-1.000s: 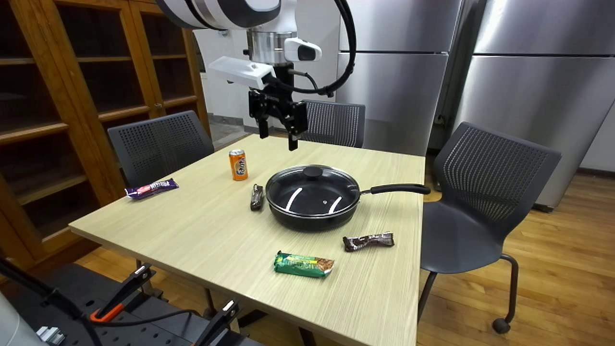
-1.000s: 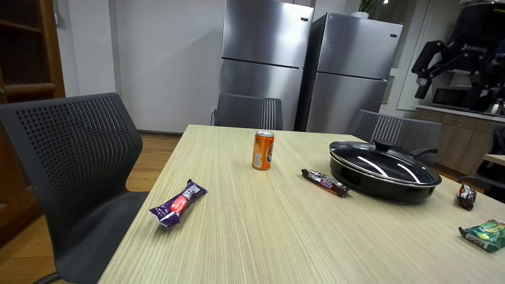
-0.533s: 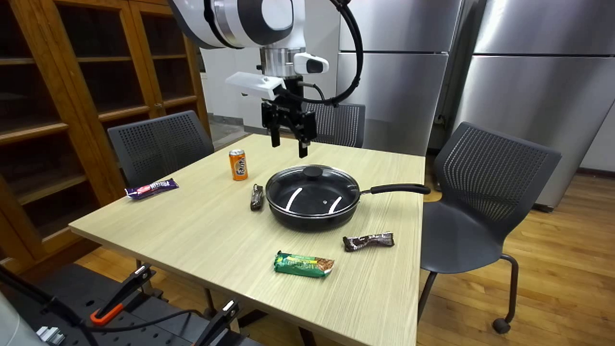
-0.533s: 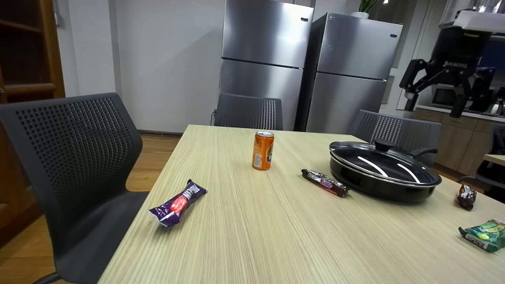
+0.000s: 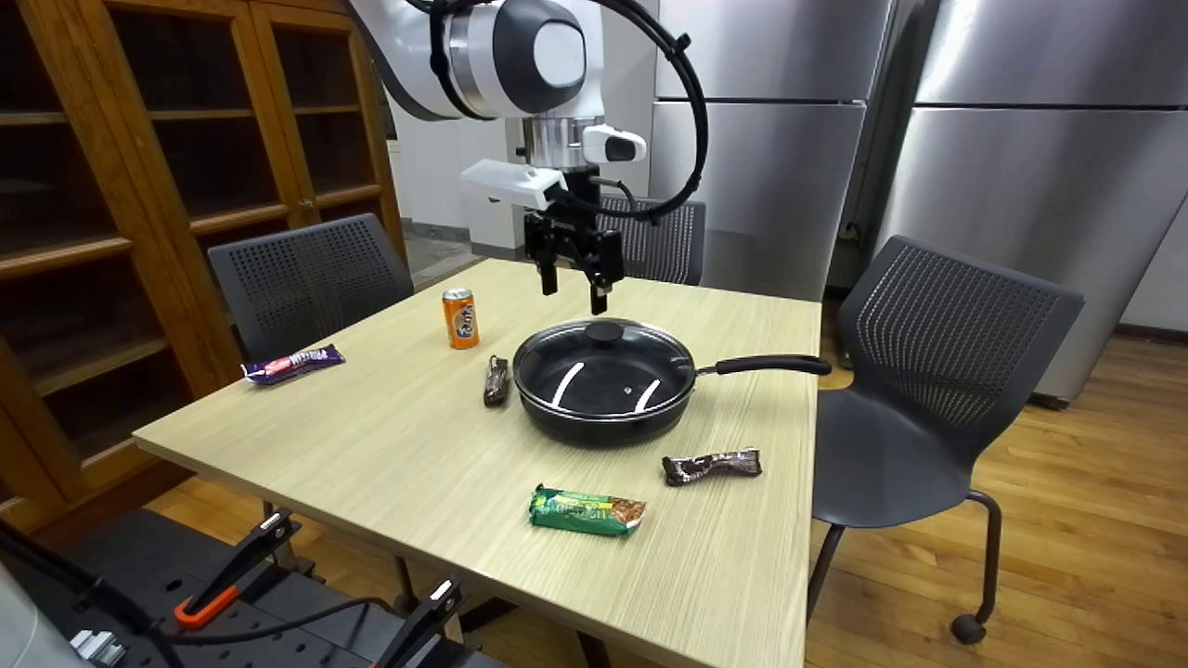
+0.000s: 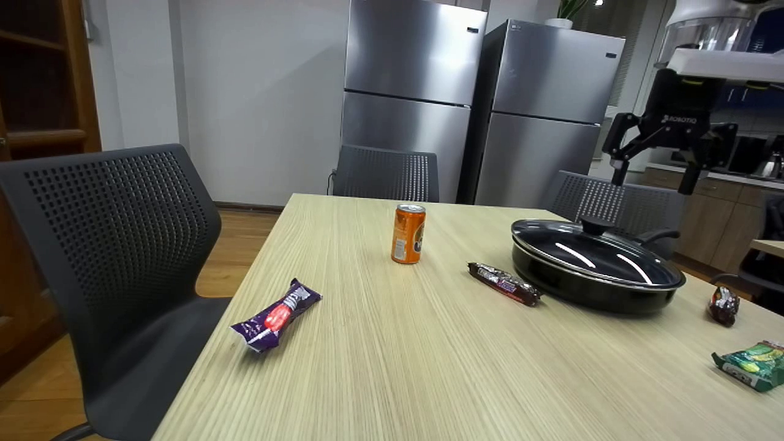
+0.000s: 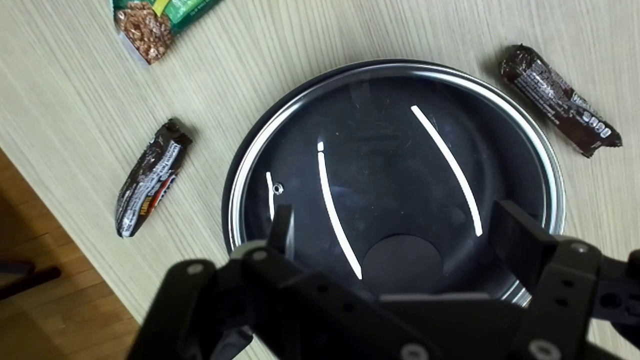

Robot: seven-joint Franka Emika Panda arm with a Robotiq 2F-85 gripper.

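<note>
My gripper (image 5: 574, 292) hangs open above the black frying pan (image 5: 608, 429), nothing between its fingers. A glass lid (image 7: 380, 170) covers the pan. In the wrist view the lid's round black knob (image 7: 402, 265) shows between the spread fingertips, with a gap below them. The pan's long handle (image 5: 766, 365) points toward a chair. Beside the pan lies a dark-wrapped bar (image 6: 505, 283). A second dark-wrapped bar (image 5: 712, 466) and a green snack packet (image 5: 587, 512) lie near it too; both also appear in the wrist view.
An orange soda can (image 6: 408, 234) stands upright on the wooden table (image 5: 399, 417). A purple-wrapped bar (image 6: 277, 315) lies close to the table's edge. Chairs (image 5: 937, 371) surround the table. Clamps (image 5: 246, 557) sit along the near black platform.
The arm has come down, bringing the open gripper lower and nearer to the lid's knob. It shifts rightward in an exterior view, leftward in another. The objects on the table stay put.
</note>
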